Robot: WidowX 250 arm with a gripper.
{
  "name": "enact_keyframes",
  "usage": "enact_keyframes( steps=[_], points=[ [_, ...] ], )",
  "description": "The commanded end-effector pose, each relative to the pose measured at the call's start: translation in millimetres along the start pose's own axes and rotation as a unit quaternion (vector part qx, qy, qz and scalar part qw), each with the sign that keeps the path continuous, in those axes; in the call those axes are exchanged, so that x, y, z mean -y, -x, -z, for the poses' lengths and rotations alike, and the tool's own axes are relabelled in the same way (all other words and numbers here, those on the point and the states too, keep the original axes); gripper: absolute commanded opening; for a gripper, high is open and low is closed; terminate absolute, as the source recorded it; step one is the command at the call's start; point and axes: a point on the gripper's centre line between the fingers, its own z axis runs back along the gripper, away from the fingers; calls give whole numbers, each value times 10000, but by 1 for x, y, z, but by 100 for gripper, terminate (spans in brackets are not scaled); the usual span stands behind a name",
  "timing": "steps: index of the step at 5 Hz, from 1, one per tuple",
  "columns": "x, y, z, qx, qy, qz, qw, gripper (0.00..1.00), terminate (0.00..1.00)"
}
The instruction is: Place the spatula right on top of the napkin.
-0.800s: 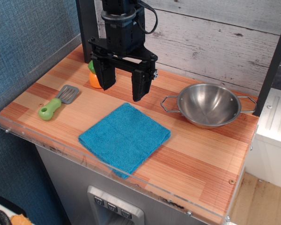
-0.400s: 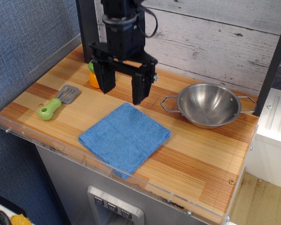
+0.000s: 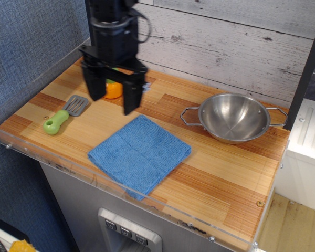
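Note:
The spatula (image 3: 64,114), with a lime-green handle and a grey slotted blade, lies flat on the wooden counter at the left. The blue napkin (image 3: 139,153) lies flat in the middle front of the counter, with nothing on it. My black gripper (image 3: 112,100) hangs open and empty above the counter, just right of the spatula's blade and behind the napkin's far-left corner. Its nearer finger (image 3: 95,87) stands close to the blade.
An orange toy with a green top (image 3: 113,89) sits behind the gripper, partly hidden by it. A steel bowl with handles (image 3: 235,117) stands at the right. A clear plastic rim (image 3: 52,157) runs along the counter's front and left edges. A plank wall stands behind.
The gripper has moved left, from behind the napkin's far corner toward the spatula. It stays open. The spatula, napkin and bowl have not moved.

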Motion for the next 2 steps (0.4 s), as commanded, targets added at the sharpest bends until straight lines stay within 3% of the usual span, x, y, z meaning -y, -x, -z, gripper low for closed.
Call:
enact_keyframes(
  steps=[1,2],
  points=[
    [-61,15,2,649,-136,-384,9971,100,0],
    [-78,26,9,775,-166,-882,9929,100,0]
  ],
)
